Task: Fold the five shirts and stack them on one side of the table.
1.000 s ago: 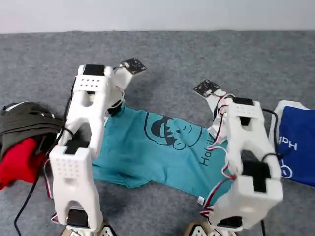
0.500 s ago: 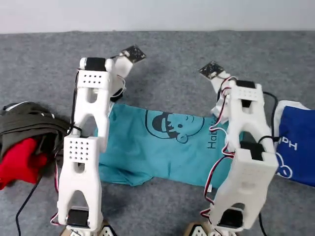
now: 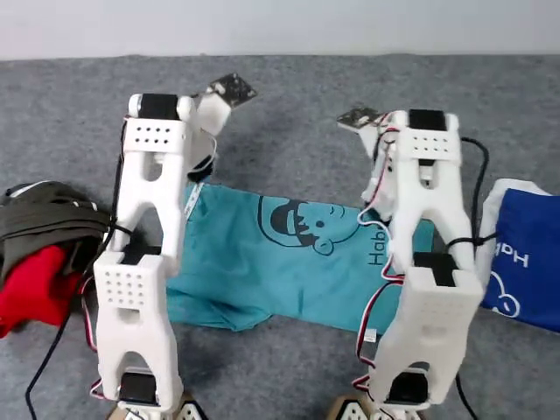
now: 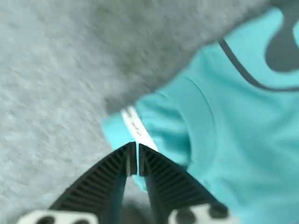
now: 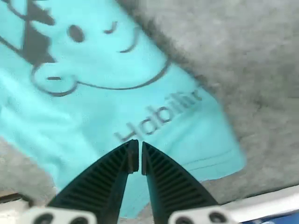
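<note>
Centre frame, the teal shirt (image 3: 280,262) lies spread on the desk (image 3: 297,105); left gripper (image 4: 133,156) and right gripper (image 5: 135,154) are each closed above its fabric.

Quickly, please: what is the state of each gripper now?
Left gripper: closed and empty, over the shirt, at its collar.
Right gripper: closed over the shirt; whether it holds it cannot be told.

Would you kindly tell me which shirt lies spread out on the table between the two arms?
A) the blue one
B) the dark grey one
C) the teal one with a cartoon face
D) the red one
C: the teal shirt with its cartoon face lies spread flat on the grey table, while the blue shirt sits off to one side and the red shirt and dark garment are heaped at the other.
</note>
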`<action>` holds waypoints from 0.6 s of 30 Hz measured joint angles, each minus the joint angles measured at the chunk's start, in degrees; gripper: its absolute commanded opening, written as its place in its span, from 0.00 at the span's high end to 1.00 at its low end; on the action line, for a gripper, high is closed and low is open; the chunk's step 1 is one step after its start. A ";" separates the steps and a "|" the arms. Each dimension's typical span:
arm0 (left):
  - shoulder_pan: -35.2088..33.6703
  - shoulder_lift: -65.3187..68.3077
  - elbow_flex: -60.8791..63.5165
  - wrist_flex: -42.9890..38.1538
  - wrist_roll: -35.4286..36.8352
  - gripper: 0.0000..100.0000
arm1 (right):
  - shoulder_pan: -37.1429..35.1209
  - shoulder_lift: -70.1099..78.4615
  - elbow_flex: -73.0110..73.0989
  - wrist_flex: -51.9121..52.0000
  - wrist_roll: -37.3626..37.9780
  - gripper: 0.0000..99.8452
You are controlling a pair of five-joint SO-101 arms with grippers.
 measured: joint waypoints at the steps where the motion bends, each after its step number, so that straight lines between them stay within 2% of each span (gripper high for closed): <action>1: 0.00 -0.09 1.58 -0.18 0.00 0.98 | -0.18 0.00 0.00 0.35 -0.97 0.98; 6: 0.00 1.05 3.25 -3.25 0.00 0.98 | 0.09 5.63 0.00 -2.64 -2.81 0.98; 13: 0.00 6.07 3.25 -6.77 0.26 0.98 | 0.62 12.66 0.00 -13.01 -2.90 0.98; 18: 0.00 9.14 -1.76 -7.47 0.26 0.98 | 1.76 13.36 0.00 -18.90 -2.90 0.98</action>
